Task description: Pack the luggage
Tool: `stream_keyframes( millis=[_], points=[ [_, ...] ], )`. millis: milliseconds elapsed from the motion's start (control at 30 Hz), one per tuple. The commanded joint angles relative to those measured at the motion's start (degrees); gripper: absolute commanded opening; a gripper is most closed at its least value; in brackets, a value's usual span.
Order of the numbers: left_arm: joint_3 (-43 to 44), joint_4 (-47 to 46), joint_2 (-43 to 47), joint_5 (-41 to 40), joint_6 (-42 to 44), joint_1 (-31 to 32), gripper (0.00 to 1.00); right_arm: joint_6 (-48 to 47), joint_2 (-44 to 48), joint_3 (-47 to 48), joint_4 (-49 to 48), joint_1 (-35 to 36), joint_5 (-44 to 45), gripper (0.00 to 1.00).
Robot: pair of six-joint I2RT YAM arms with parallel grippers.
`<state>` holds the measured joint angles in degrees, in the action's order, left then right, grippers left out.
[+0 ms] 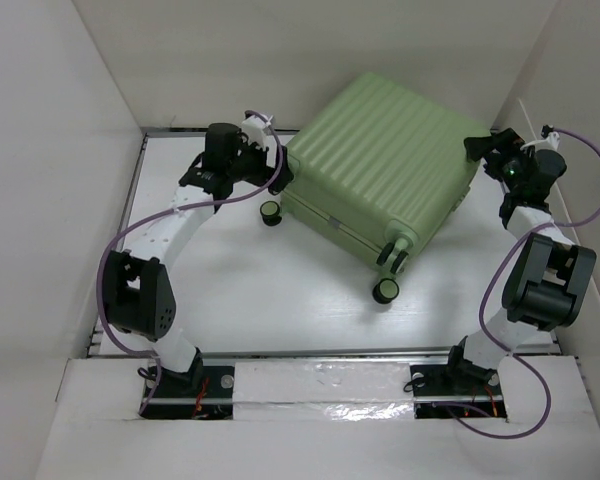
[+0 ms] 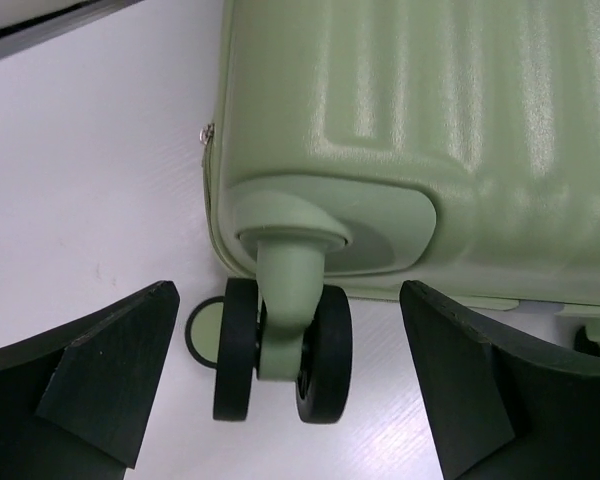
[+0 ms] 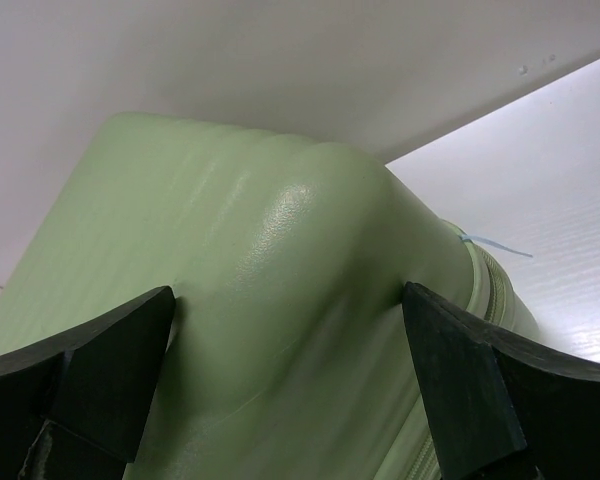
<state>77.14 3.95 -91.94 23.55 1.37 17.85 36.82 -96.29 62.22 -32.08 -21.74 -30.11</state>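
Observation:
The luggage (image 1: 385,165), a pale green ribbed hard-shell suitcase, lies closed and flat at the back middle of the white table. My left gripper (image 1: 278,178) is open at its left corner. In the left wrist view (image 2: 288,300) the jaws stand wide on either side of a black twin wheel (image 2: 280,350) on its green stem, not touching it. My right gripper (image 1: 486,160) is open at the suitcase's right corner. In the right wrist view (image 3: 289,295) the fingertips (image 3: 430,340) rest against the rounded shell (image 3: 280,230) on both sides. The lining is hidden.
White walls (image 1: 70,90) box in the table on the left, back and right. A second wheel pair (image 1: 385,288) sticks out at the suitcase's near corner. A pale blue tie (image 3: 495,245) hangs by the zip. A rail (image 1: 320,352) runs along the near edge.

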Motion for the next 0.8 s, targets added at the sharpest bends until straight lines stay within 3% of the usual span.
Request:
stream_keyframes(
  millis=[0,333,367,433,467,600,767],
  points=[
    [4.9,4.8,-1.3,2.0,6.0,-0.4,0.91,-1.7,-2.7,2.4,-0.3,1.2,-3.3,1.00],
    [9.2,11.0,-7.1,5.2,10.2,-1.1,0.61,-4.0,-4.0,7.1,4.6,3.0,-3.2,1.00],
    [9.0,10.4,-7.4,5.5,10.0,-1.1,0.44,-4.0,-4.3,7.7,4.7,3.7,-3.2,1.00],
    [9.0,10.0,-8.0,5.9,9.0,-1.1,0.24,-5.1,-6.0,9.2,5.9,4.7,-3.9,1.00],
    [8.8,10.1,-8.2,4.8,8.6,-0.5,0.02,-6.0,-6.8,10.5,8.3,5.2,-4.3,1.00],
    [4.3,5.6,-3.8,1.7,3.0,1.5,0.00,-7.7,-9.3,13.5,9.6,8.6,-4.3,1.00],
    [-9.2,-7.2,5.0,-0.3,-8.9,2.1,0.00,-7.5,-12.2,14.5,8.7,12.5,-5.8,1.00]
  ],
)
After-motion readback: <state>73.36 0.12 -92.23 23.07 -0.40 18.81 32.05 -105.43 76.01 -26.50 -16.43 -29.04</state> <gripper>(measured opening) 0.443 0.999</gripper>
